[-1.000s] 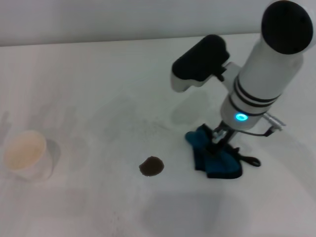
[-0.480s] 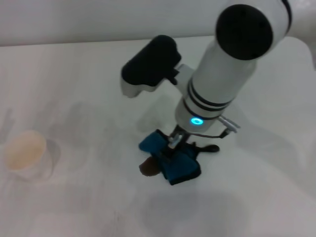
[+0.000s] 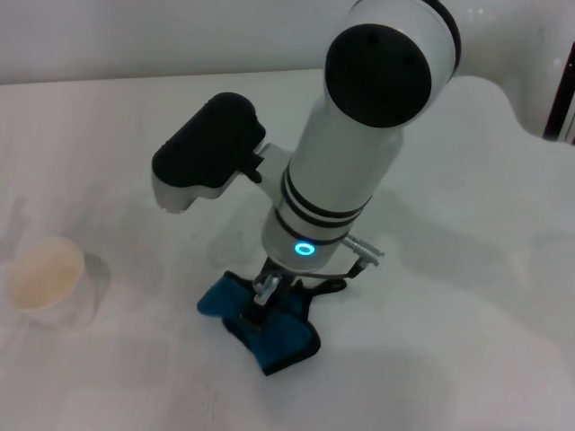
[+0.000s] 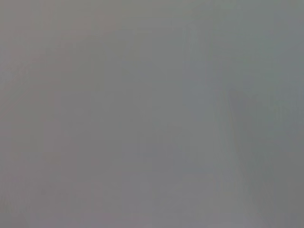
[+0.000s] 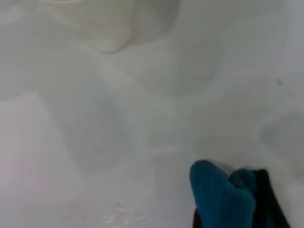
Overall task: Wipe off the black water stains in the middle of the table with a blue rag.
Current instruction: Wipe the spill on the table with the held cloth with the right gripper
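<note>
Right now no writing or label reads anywhere, only a cyan ring light glowing on the right arm's wrist. One wide white table (image 3: 467,296) with faint grey smudges fills the head view, a pale wall along the top. One right gripper (image 3: 262,298), low centre of the frame, is pinched down onto one blue rag (image 3: 269,328), pressing it flat on the table. No black stain shows; the rag covers that patch. One white paper cup (image 3: 45,280) stands at the far left edge. The left wrist view is plain grey.
</note>
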